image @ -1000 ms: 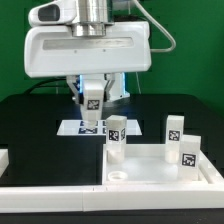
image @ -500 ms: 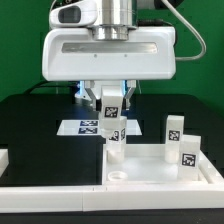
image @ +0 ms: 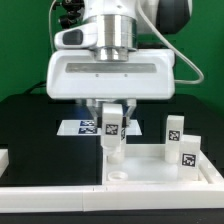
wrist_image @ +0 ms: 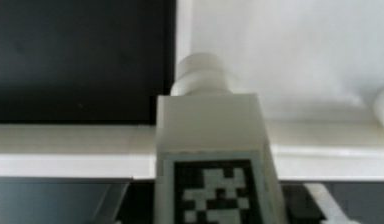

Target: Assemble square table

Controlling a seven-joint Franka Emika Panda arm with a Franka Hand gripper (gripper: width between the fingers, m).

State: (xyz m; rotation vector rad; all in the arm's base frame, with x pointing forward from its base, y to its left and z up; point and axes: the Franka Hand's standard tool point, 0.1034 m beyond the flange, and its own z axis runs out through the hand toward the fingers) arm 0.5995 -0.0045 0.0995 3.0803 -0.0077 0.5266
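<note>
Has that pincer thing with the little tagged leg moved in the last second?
Yes. The pincer carried the leg toward the exterior view's right, in front of the marker board, to just above the leg standing on the tabletop.

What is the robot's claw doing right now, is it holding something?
Gripper: closed on a white tagged leg, holding it upright over the square table.

The gripper (image: 112,112) hides part of the marker board (image: 84,127); the square table (image: 160,170) (front rim) is cut off.
</note>
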